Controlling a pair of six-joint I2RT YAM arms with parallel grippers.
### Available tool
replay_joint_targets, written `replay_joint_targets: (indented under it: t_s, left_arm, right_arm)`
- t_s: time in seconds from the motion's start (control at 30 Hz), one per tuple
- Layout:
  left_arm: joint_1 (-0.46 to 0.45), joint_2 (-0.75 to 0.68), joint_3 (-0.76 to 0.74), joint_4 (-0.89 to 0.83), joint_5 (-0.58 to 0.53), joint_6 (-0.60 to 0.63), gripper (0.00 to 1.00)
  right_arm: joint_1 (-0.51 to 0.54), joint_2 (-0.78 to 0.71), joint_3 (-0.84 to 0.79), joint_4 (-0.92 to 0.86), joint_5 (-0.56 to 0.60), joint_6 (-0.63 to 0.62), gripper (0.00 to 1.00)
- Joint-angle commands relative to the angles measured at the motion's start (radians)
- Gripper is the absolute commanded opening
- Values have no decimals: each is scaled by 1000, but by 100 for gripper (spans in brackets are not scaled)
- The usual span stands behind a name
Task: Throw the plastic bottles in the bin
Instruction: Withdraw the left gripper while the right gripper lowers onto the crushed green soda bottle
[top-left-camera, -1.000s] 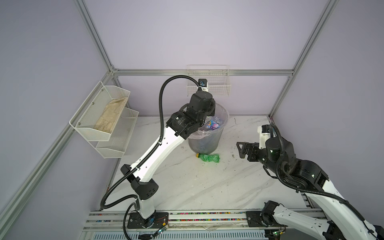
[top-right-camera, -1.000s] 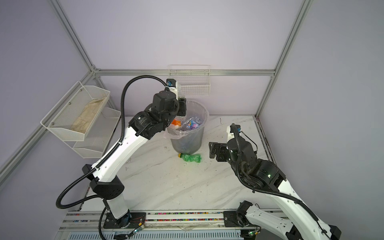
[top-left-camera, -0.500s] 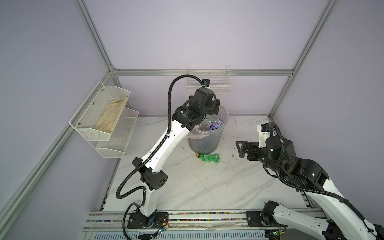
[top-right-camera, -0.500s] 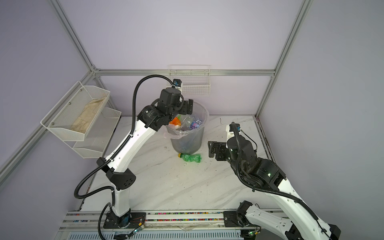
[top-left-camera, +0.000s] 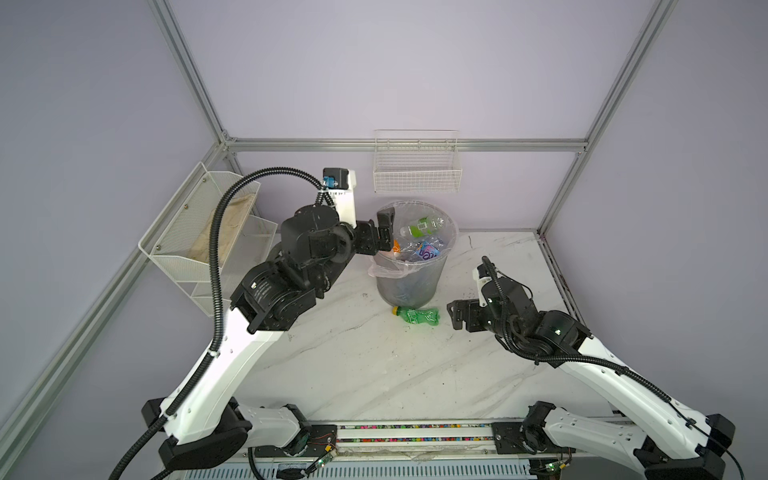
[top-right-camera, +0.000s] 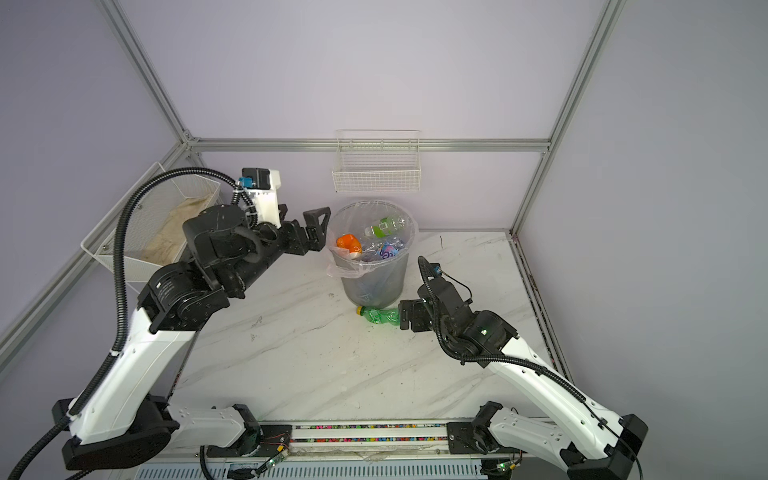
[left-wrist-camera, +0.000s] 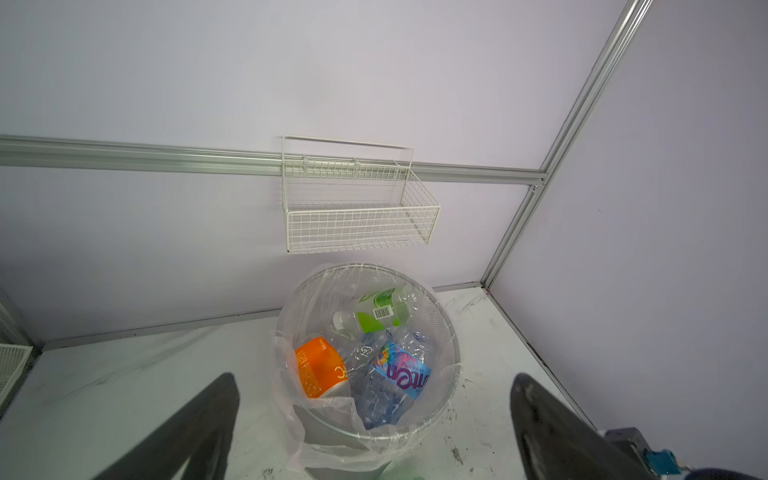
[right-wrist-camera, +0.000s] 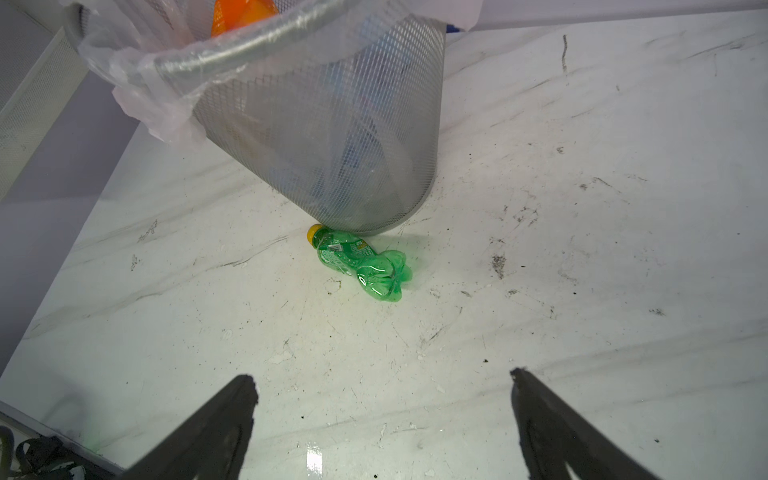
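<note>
Nearly done: the bin holds many plastic bottles. One green bottle, seemingly the last, lies on the worktop against its base. The left gripper and right gripper have fingers spread wide, empty.

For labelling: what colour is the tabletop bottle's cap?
Yellow cap on the green bottle; clearest in right wrist view.

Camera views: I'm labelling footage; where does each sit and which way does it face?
Top views: high in front, looking down on table, bin, left gripper, right gripper.
Left wrist: beside the bin, facing its mouth and the wire basket; open jaws show.
Right wrist: low, facing the green bottle; open jaws show.
All share the bin.
</note>
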Motion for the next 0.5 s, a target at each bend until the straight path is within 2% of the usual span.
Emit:
replay_joint_targets:
  t_s: [0.0,0.17,0.3,0.37,0.47]
  left_arm:
    - [-4,-91,-119,62,43,-49,100]
    - [-8,-249,-277,60,61,-87,100]
    - [-8,-373,-384,60,50,-112,100]
    - [-9,-424,-417,54,44,-121,100]
    - [-8,-491,-453,44,41,-134,100]
  right_arm:
    - [3,27,-33,108,-27,-65,97]
    - [3,125,-68,192,-35,-165,97]
    - [3,219,-71,246,20,-262,97]
    - [4,258,-90,294,18,-391,98]
    - [3,316,-116,355,-14,-473,97]
